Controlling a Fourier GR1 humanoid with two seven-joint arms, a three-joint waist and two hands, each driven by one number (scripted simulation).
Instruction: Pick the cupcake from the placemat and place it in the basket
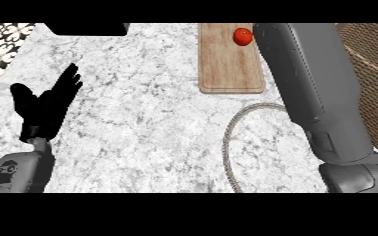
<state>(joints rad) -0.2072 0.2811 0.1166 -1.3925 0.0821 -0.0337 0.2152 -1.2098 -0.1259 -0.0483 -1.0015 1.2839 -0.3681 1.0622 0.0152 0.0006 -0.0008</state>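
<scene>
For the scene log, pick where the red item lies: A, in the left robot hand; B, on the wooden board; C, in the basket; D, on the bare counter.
B: the red item lies at the far right corner of the board, apart from the basket.

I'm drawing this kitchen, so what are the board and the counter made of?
The board looks like wood: pale brown and matte, with grain lines running along it. The counter looks like stone, maybe marble: white with grey speckled veins, though it could be a patterned top.
</scene>
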